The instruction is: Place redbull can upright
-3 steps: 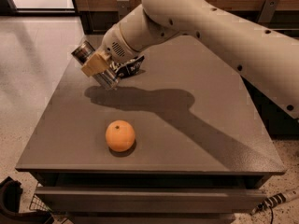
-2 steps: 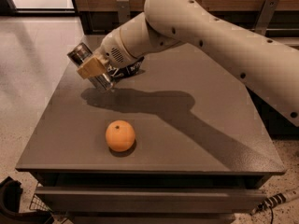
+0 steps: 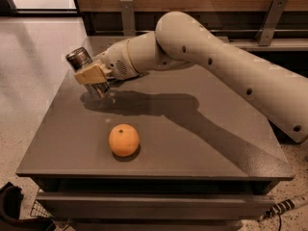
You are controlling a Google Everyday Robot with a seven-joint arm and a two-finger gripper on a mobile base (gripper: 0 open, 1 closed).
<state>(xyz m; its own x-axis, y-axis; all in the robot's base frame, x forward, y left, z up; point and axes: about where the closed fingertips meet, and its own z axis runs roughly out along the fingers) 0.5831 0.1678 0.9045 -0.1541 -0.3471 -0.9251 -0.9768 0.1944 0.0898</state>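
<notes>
The redbull can (image 3: 81, 59) is a slim silver can, held tilted, its top leaning left, over the far left part of the grey table (image 3: 202, 143). Its lower end is at or just above the table top; I cannot tell if it touches. My gripper (image 3: 92, 76) is shut on the can around its middle, its tan fingers (image 3: 86, 74) crossing the can's body. The beige arm reaches in from the right.
An orange (image 3: 123, 140) lies on the table near the front, below and to the right of the can. The table's left edge is close to the can. A drawer front runs under the table top. A wooden wall with metal brackets stands behind.
The arm has swung further left and lower, carrying the can down toward the table top. The can has turned a little toward upright but is still tilted.
</notes>
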